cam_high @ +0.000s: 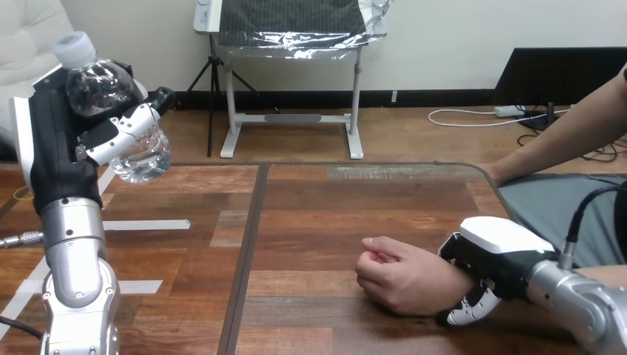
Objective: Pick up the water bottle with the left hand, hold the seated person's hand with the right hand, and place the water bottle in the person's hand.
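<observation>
Wooden table (355, 214), white tape strips (144, 224)

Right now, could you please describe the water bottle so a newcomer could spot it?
Start at the wooden table's left side, where the left hand is raised. Its fingers curl round the water bottle: clear, pale-capped, the only see-through thing there.

bottle (103, 92): in the left hand (58, 148) — above the table's (310, 222) left part.
person's hand (399, 277): on the table, just left of the right hand (497, 253) — wrist (446, 285) inside it.

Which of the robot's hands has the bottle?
Its left hand, raised at the view's left, curled round the water bottle; the right hand grips the person's wrist instead.
</observation>
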`<state>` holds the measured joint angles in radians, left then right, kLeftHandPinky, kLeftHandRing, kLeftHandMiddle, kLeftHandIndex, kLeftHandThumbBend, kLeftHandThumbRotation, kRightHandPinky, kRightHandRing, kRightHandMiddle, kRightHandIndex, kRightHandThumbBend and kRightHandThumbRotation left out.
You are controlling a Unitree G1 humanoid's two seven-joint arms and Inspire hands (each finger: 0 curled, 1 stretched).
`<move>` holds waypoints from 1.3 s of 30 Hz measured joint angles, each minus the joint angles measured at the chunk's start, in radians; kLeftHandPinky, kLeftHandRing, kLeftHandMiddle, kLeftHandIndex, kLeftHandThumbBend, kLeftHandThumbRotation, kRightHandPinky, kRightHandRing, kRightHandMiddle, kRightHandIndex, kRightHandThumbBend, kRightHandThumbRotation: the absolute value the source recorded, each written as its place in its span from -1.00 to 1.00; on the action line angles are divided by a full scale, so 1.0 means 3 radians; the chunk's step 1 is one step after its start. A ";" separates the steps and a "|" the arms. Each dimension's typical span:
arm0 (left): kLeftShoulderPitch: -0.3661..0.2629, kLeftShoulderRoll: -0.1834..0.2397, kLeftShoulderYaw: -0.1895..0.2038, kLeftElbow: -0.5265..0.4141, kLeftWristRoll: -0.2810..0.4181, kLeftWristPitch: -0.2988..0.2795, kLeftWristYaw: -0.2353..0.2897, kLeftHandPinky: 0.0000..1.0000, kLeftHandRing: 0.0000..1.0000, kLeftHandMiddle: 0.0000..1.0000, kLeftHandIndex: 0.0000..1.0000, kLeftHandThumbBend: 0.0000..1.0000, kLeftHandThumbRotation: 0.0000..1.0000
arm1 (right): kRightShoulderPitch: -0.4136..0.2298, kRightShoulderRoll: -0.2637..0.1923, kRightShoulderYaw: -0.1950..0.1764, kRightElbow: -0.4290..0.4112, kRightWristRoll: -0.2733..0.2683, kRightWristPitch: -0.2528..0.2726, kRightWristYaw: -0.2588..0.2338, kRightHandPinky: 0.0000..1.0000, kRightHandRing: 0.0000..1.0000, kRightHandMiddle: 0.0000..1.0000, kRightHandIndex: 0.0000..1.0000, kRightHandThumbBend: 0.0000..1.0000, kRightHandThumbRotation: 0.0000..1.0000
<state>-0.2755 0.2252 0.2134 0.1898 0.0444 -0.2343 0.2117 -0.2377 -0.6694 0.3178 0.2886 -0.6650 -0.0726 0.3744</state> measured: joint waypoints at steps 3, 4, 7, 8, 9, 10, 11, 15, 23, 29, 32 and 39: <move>0.0000 -0.0008 0.0000 -0.0003 0.0000 0.0001 0.0000 -0.41 -0.31 -0.20 -0.17 0.25 -1.00 | -0.0050 0.0001 0.0002 0.0032 0.0017 0.0021 0.0099 -0.35 -0.20 -0.02 0.06 0.91 -0.82; 0.0000 -0.0012 0.0000 -0.0004 -0.0002 0.0001 0.0000 -0.41 -0.31 -0.20 -0.17 0.25 -1.00 | -0.0065 0.0001 0.0003 0.0043 0.0018 0.0028 0.0133 -0.34 -0.19 -0.02 0.07 0.92 -0.80; 0.0000 -0.0021 0.0003 -0.0004 -0.0008 0.0003 0.0000 -0.41 -0.30 -0.19 -0.17 0.24 -1.00 | -0.0103 0.0000 0.0011 0.0057 0.0017 0.0068 0.0226 -0.31 -0.15 0.02 0.11 0.95 -0.73; 0.0000 -0.0023 0.0003 -0.0004 -0.0008 0.0005 0.0000 -0.41 -0.30 -0.19 -0.17 0.24 -1.00 | -0.0114 0.0000 0.0014 0.0061 0.0015 0.0079 0.0252 -0.29 -0.14 0.03 0.12 0.96 -0.71; 0.0000 -0.0024 0.0004 -0.0004 -0.0008 0.0007 0.0000 -0.41 -0.30 -0.19 -0.17 0.24 -1.00 | -0.0125 0.0000 0.0017 0.0066 0.0012 0.0086 0.0275 -0.28 -0.12 0.05 0.14 0.97 -0.69; 0.0000 -0.0024 0.0004 -0.0005 -0.0008 0.0011 0.0000 -0.41 -0.30 -0.19 -0.17 0.24 -1.00 | -0.0137 0.0000 0.0022 0.0074 0.0011 0.0096 0.0302 -0.26 -0.10 0.06 0.15 0.98 -0.67; 0.0000 -0.0025 0.0004 -0.0005 -0.0008 0.0015 0.0000 -0.41 -0.30 -0.19 -0.17 0.24 -1.00 | -0.0146 0.0000 0.0025 0.0078 0.0011 0.0102 0.0315 -0.25 -0.09 0.08 0.17 0.98 -0.66; 0.0000 -0.0027 0.0003 -0.0005 -0.0007 0.0023 0.0000 -0.41 -0.30 -0.19 -0.17 0.24 -1.00 | -0.0181 0.0000 0.0041 0.0095 0.0011 0.0123 0.0359 -0.16 0.02 0.18 0.25 1.00 -0.60; 0.0000 -0.0028 0.0006 -0.0005 -0.0016 0.0023 0.0000 -0.41 -0.30 -0.20 -0.17 0.25 -1.00 | -0.0245 -0.0006 0.0062 0.0130 0.0020 0.0125 0.0451 0.05 0.23 0.36 0.40 1.00 -0.49; 0.0000 -0.0028 0.0007 -0.0005 -0.0021 0.0023 0.0000 -0.41 -0.30 -0.20 -0.17 0.24 -1.00 | -0.0273 -0.0015 0.0068 0.0144 0.0020 0.0108 0.0500 0.16 0.35 0.46 0.48 1.00 -0.45; 0.0000 -0.0028 0.0007 -0.0005 -0.0024 0.0023 0.0000 -0.40 -0.29 -0.19 -0.17 0.23 -1.00 | -0.0279 -0.0020 0.0069 0.0143 0.0019 0.0103 0.0514 0.23 0.42 0.51 0.51 1.00 -0.45; 0.0000 -0.0029 0.0007 -0.0005 -0.0025 0.0023 0.0000 -0.40 -0.29 -0.19 -0.17 0.23 -1.00 | -0.0286 -0.0024 0.0069 0.0142 0.0020 0.0098 0.0534 0.29 0.52 0.60 0.56 1.00 -0.48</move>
<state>-0.2755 0.2167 0.2154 0.1882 0.0370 -0.2275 0.2116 -0.3235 -0.6767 0.3384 0.3311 -0.6591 -0.0433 0.5347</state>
